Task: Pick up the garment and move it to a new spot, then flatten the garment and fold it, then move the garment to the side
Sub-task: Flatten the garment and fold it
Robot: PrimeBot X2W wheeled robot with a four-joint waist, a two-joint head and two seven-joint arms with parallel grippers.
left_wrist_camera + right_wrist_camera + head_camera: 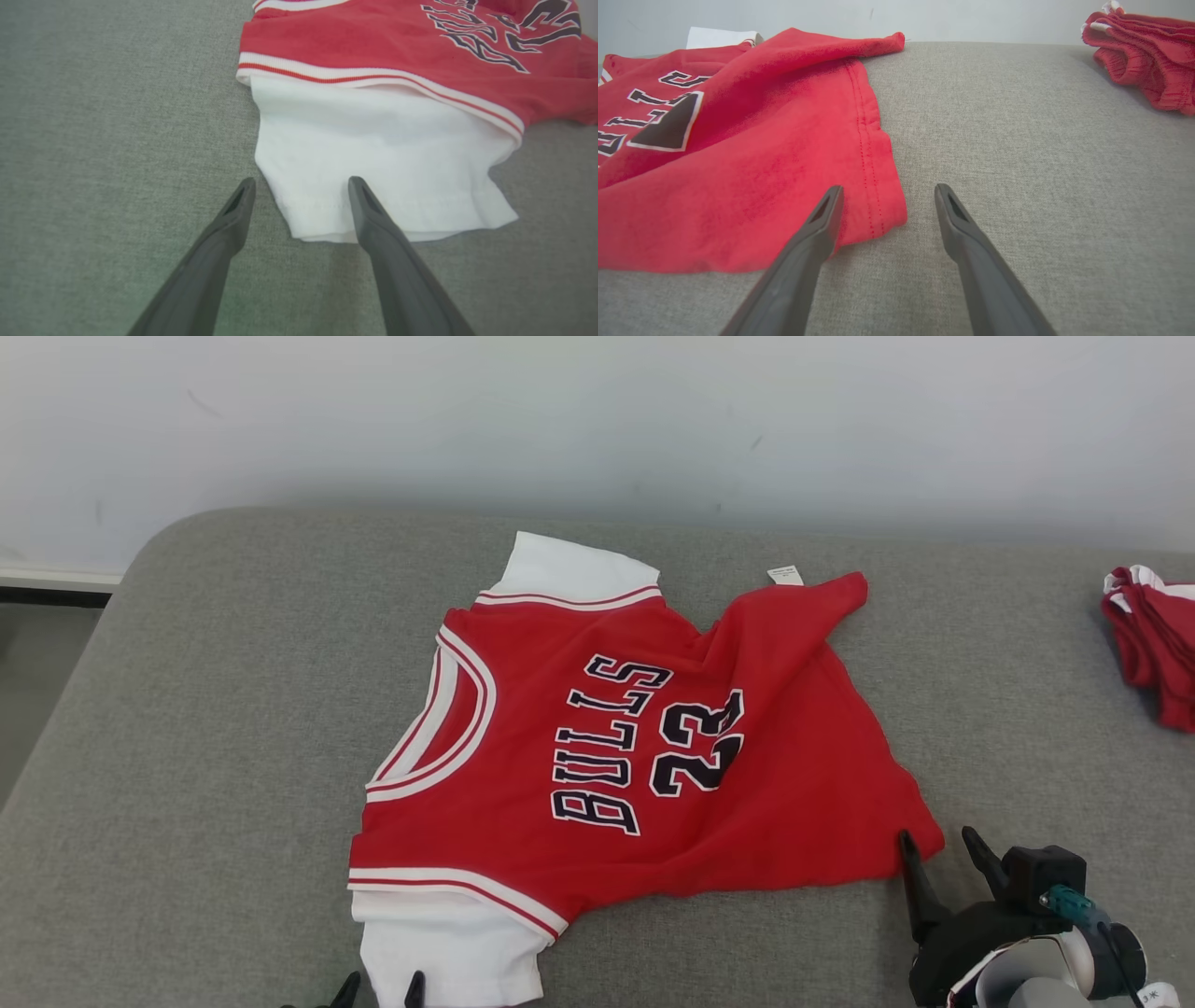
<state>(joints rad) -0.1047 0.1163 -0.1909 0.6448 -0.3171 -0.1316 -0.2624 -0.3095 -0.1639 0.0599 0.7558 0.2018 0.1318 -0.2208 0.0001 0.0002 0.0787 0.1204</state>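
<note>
Right at the bottom of the head view is the white sleeve (457, 943) of the red Bulls jersey (653, 756). The jersey lies front up in the middle of the grey cushion (187, 756). It is not flat yet. A big crease runs through the number 23, and the far corner by the little white tag (785, 575) is bunched up.

The left gripper (301, 184) is spread wide at the sleeve's end. One finger is over the white cloth and the other is over bare grey cushion. The right gripper (888, 189) is spread wide too, at the hem corner (882, 205), with one finger over red cloth and one beside it. Neither one holds anything. I cannot tell if the fingers touch the cloth.

Each gripper is only at the very edge, so a pinch could catch just a tiny bit and the cloth could slip out. A pinch might also grab only the top layer, and then the jersey would sag open. If one side goes up before the other, the crease could get worse. Fingers pushed too low could drag on the cushion. Another pile of red clothes (1153, 644) sits at the far right, so a move that way could mix them up.
</note>
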